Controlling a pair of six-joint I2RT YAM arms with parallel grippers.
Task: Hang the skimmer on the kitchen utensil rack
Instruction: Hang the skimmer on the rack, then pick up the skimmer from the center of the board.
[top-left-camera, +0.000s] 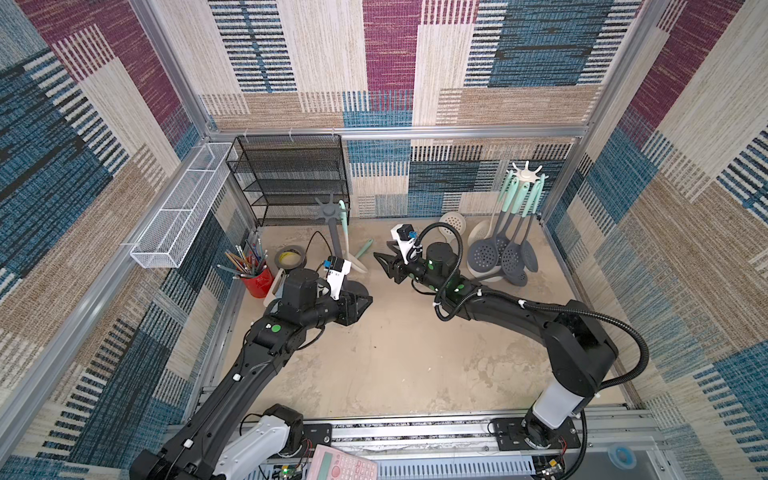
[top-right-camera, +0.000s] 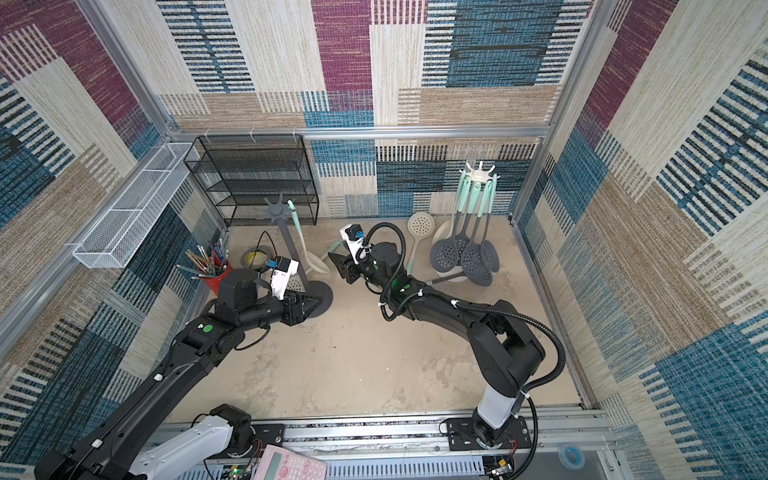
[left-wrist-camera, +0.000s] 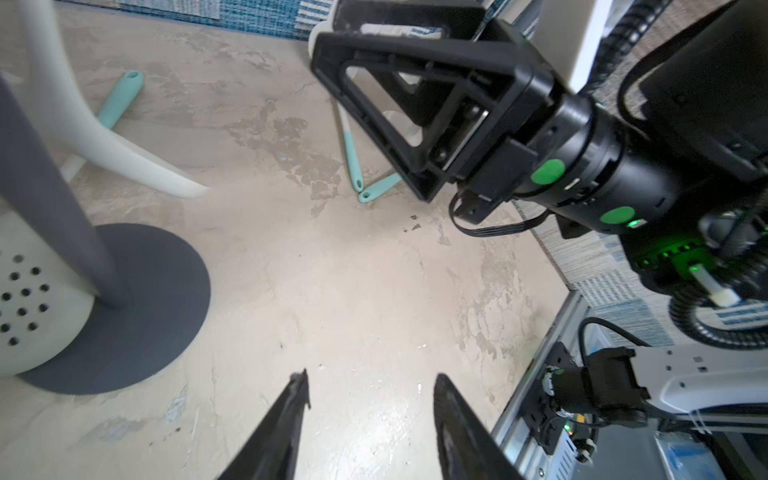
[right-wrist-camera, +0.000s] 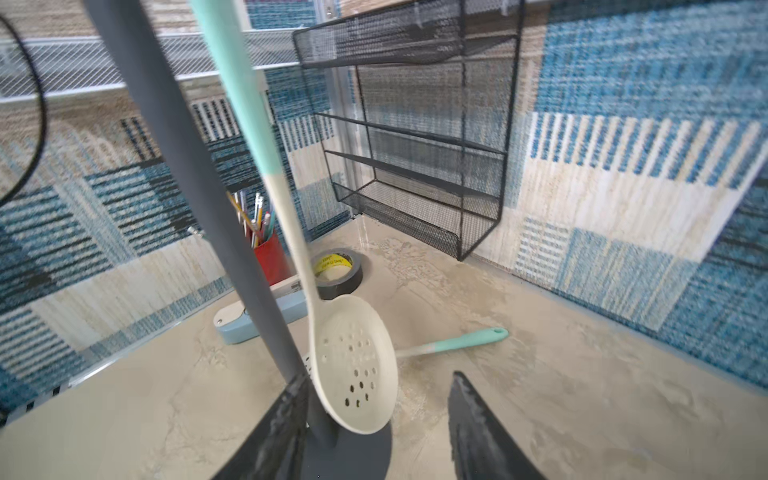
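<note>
Both grippers have their jaws partway apart with nothing clamped between them. The right gripper (right-wrist-camera: 381, 375) faces the grey rack (right-wrist-camera: 183, 166), and the perforated bowl of the skimmer (right-wrist-camera: 286, 216) sits just ahead of its fingers. Whether one finger brushes the bowl I cannot tell. The left gripper (left-wrist-camera: 372, 374) hovers well above the bare table (left-wrist-camera: 332, 270), just beside the rack's round base (left-wrist-camera: 145, 311).

The skimmer hangs nearly upright alongside the rack's pole, its mint handle up at the spoked hub and its cream bowl down near the base. It looks already hung, though the hook itself is too small to confirm in either top view.

A loose skimmer (right-wrist-camera: 453, 343) lies on the table behind it, its bowl against the base. Well apart on the right, a white rack (top-left-camera: 527, 176) carries several grey skimmers.

The skimmer looks light and stiff, a one-piece moulded utensil with a smooth, probably slippery surface. Hung from one small eye, it should swing at the slightest nudge. If it needs reseating, the best hold is across the slim shaft near where mint meets cream. The domed bowl would likely slide out of flat jaws, and a grip too near the eye would crowd the hook.
</note>
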